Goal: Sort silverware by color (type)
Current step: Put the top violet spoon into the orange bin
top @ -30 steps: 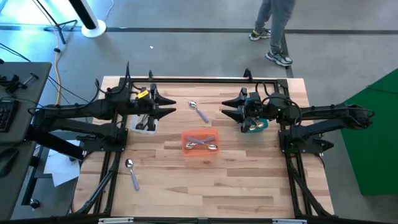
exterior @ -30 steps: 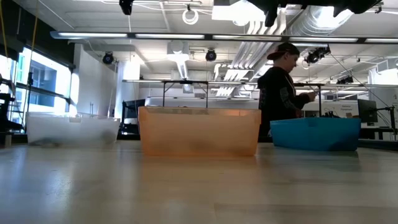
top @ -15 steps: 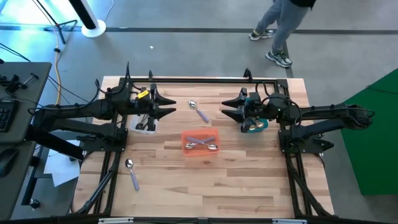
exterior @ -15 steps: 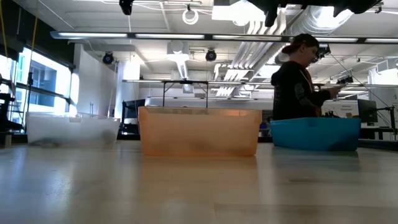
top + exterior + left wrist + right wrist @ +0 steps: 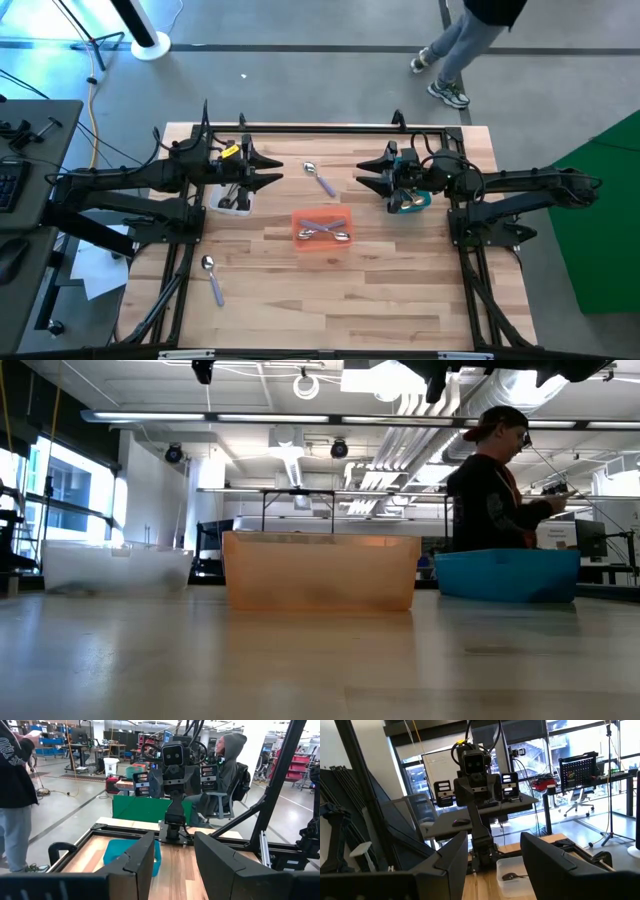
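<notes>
My left gripper (image 5: 272, 168) hangs over the clear bin (image 5: 236, 203), jaws part open, empty. One spoon (image 5: 212, 278) lies front-left, another (image 5: 320, 180) behind the orange bin (image 5: 321, 229). The right gripper (image 5: 362, 173) is likewise part open; reaching centre together, I risk collision.

orange bin (image 5: 322, 229): two spoons | table (image 5: 330, 290): two loose spoons
</notes>
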Motion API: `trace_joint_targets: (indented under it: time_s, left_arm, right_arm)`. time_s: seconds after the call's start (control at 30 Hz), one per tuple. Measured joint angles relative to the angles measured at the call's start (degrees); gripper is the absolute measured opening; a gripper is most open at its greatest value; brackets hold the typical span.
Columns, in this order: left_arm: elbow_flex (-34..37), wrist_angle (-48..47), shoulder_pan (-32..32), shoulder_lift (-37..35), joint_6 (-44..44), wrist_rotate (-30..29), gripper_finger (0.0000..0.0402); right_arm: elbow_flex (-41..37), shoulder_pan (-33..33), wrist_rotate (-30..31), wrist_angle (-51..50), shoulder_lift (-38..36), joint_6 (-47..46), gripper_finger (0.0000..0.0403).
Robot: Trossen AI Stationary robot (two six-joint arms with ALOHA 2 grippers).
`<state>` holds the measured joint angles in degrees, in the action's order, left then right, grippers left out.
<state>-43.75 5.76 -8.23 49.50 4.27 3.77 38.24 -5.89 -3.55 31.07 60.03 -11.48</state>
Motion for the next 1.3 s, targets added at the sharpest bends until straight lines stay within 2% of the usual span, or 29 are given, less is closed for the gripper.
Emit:
trace_joint_targets:
  time_s: [0.6,0.8,0.9,1.07,1.17,1.3]
  left_arm:
    - [0.0,0.1,0.0,0.0,0.3,0.0,0.0131]
    - [0.1,-0.5,-0.5,-3.3,1.6,0.1,0.0131]
    - [0.1,-0.8,-0.8,-4.9,1.1,0.1,0.0131]
    - [0.1,-1.3,-0.8,-5.5,-0.9,-2.3,0.0131]
    - [0.1,-1.2,-0.8,-5.5,0.0,-2.5,0.0131]
    - [0.1,-0.1,-0.7,-5.5,0.1,-2.5,0.0131]
  right_arm:
    - [0.0,0.0,2.3,-0.6,0.0,-1.4,0.0167]
    - [0.7,0.0,8.2,-0.9,2.8,-4.1,0.0167]
    - [5.8,-0.4,11.3,-7.3,7.5,-4.1,0.0167]
    - [21.2,-4.2,14.5,-26.2,19.7,-8.6,0.0167]
    - [29.7,-7.5,14.8,-38.5,27.3,-12.4,0.0167]
    - [37.0,-11.0,12.2,-48.6,36.0,-15.7,0.0167]
